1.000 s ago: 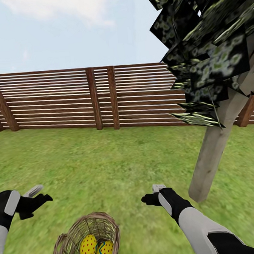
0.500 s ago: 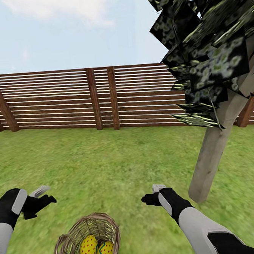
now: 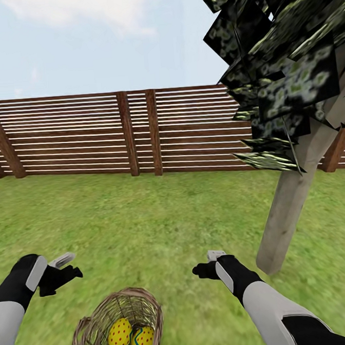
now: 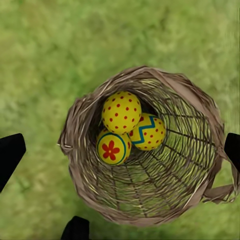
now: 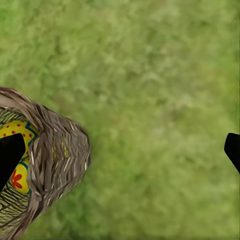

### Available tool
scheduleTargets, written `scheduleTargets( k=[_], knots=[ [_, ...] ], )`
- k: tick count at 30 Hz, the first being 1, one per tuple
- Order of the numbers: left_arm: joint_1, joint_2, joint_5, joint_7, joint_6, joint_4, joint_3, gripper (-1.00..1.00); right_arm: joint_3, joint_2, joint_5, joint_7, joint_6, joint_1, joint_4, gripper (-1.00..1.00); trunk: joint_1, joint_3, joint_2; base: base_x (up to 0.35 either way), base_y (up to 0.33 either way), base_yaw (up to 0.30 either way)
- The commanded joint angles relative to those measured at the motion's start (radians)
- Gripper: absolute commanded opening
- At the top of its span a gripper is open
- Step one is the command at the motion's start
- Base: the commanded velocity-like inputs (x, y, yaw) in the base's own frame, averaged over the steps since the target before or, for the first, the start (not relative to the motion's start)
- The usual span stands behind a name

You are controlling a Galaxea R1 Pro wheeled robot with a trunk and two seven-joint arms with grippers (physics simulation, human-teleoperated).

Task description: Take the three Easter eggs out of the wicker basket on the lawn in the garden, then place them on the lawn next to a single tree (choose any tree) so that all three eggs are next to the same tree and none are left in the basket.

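Reaching into the basket (image 4: 145, 150) from here is where you can go wrong: it is deep, and all three eggs lie bunched at its bottom, touching one another. The dotted egg (image 4: 121, 111) sits on top, with the zigzag egg (image 4: 148, 132) and the flower egg (image 4: 113, 148) pressed against it. Close on one and you may nudge the others, or pinch two at once. The eggs look glossy, so a grip off the middle could let one squirt out. A finger catching the woven rim could tip the basket over on the lawn (image 3: 144, 215).

Your left gripper (image 3: 63, 267) hangs above and just left of the basket, fingers spread wide with nothing between them; the left wrist view looks straight down into the basket, dark fingertips at both edges. Your right gripper (image 3: 212, 262) hangs to the basket's right, also wide and empty, with bare grass under it and the basket off to one side of its wrist view.

The tree (image 3: 288, 205) stands right of the basket and beyond it, near the right gripper, its trunk leaning and dark foliage overhanging. Nothing lies on the grass between basket and trunk. Behind the basket, well apart, a slatted fence (image 3: 139, 133) runs across the garden; it should not trouble you.
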Motion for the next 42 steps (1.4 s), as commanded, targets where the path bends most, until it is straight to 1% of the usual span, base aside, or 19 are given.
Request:
scheduleTargets(
  k=[1, 8, 10, 13, 15, 18, 19, 21, 22, 23, 24, 26, 27, 28, 29, 31, 34, 40, 42],
  knots=[
    [-0.001, -0.004, 0.009, 0.009, 0.003, -0.001, 0.001, 1.00, -0.008, 0.001, -0.001, 0.002, 0.005, 0.000, -0.002, 1.00, 0.004, -0.004, -0.008, 0.000, 0.000, 0.000],
    [-0.001, -0.017, 0.006, 0.011, 0.002, 0.000, -0.001, 1.00, -0.007, 0.001, -0.001, 0.001, 0.005, 0.000, -0.002, 1.00, 0.031, -0.026, -0.057, 0.000, 0.000, 0.000],
    [-0.001, -0.026, 0.006, 0.011, 0.001, 0.000, -0.002, 1.00, -0.008, 0.001, -0.001, 0.002, 0.005, 0.000, -0.002, 1.00, 0.038, -0.032, -0.071, 0.000, 0.000, 0.000],
    [-0.001, -0.049, 0.005, 0.010, 0.000, 0.000, -0.005, 1.00, -0.006, 0.001, -0.001, 0.003, 0.005, 0.000, -0.002, 1.00, 0.050, -0.042, -0.092, 0.000, 0.000, 0.000],
    [-0.001, -0.054, 0.004, 0.010, -0.002, 0.000, -0.006, 1.00, -0.005, 0.001, -0.001, 0.003, 0.005, 0.000, -0.006, 1.00, 0.058, -0.048, -0.106, 0.000, 0.000, 0.000],
    [-0.001, -0.061, 0.003, 0.010, -0.006, 0.000, -0.009, 1.00, -0.004, 0.001, -0.002, 0.016, 0.005, 0.006, -0.069, 1.00, 0.069, -0.058, -0.127, 0.000, 0.000, 0.000],
    [-0.001, -0.061, 0.003, 0.010, -0.008, 0.000, -0.011, 1.00, -0.004, 0.001, -0.002, 0.024, 0.005, 0.013, -0.095, 1.00, 0.073, -0.061, -0.134, 0.000, 0.000, 0.000],
    [-0.001, -0.062, 0.004, 0.010, -0.013, 0.000, -0.026, 1.00, -0.001, 0.001, -0.003, 0.057, 0.010, 0.055, -0.195, 1.00, 0.081, -0.067, -0.148, 0.000, 0.000, 0.000],
    [-0.001, -0.063, 0.004, 0.010, -0.016, 0.001, -0.040, 1.00, 0.001, 0.001, -0.003, 0.075, 0.015, 0.099, -0.284, 1.00, 0.084, -0.070, -0.155, 0.000, 0.000, 0.000],
    [-0.001, -0.063, 0.004, 0.010, -0.017, 0.001, -0.046, 1.00, 0.002, 0.002, -0.003, 0.082, 0.020, 0.123, -0.335, 1.00, 0.088, -0.073, -0.162, 0.000, 0.000, 0.000],
    [-0.001, -0.063, 0.005, 0.010, -0.018, 0.001, -0.056, 1.00, 0.004, 0.002, -0.003, 0.091, 0.036, 0.177, -0.447, 1.00, 0.092, -0.076, -0.169, 0.000, 0.000, 0.000],
    [-0.001, -0.063, 0.005, 0.010, -0.019, 0.001, -0.063, 1.00, 0.007, 0.003, -0.003, 0.098, 0.065, 0.234, -0.564, 1.00, 0.100, -0.083, -0.183, 0.000, 0.000, 0.000],
    [-0.001, -0.064, 0.005, 0.010, -0.020, 0.001, -0.067, 1.00, 0.014, 0.003, -0.003, 0.103, 0.103, 0.287, -0.679, 1.00, 0.104, -0.086, -0.190, 0.000, 0.000, 0.000],
    [-0.001, -0.064, 0.005, 0.010, -0.021, 0.001, -0.069, 1.00, 0.019, 0.003, -0.003, 0.105, 0.120, 0.311, -0.732, 1.00, 0.107, -0.089, -0.197, 0.000, 0.000, 0.000],
    [-0.001, -0.064, 0.005, 0.011, -0.021, 0.001, -0.072, 1.00, 0.032, 0.003, -0.004, 0.108, 0.148, 0.353, -0.826, 1.00, 0.111, -0.092, -0.204, 0.000, 0.000, 0.000],
    [-0.001, -0.064, 0.006, 0.011, -0.024, 0.001, -0.073, 1.00, 0.053, 0.004, -0.004, 0.110, 0.174, 0.399, -0.923, 1.00, 0.119, -0.098, -0.218, 0.000, 0.000, 0.000],
    [-0.001, -0.064, 0.006, 0.011, -0.041, 0.016, -0.075, 1.00, 0.073, 0.004, -0.004, 0.112, 0.192, 0.434, -0.991, 1.00, 0.130, -0.108, -0.239, 0.000, 0.000, 0.000],
    [-0.001, -0.066, 0.006, 0.010, -0.055, 0.032, -0.076, 1.00, 0.084, 0.004, -0.004, 0.112, 0.200, 0.448, -1.016, 1.00, 0.153, -0.126, -0.281, 0.000, 0.000, 0.000],
    [-0.001, -0.073, 0.005, 0.009, -0.060, 0.033, -0.077, 1.00, 0.086, 0.004, -0.004, 0.112, 0.201, 0.449, -1.018, 1.00, 0.161, -0.133, -0.295, 0.000, 0.000, 0.000]
  ],
)
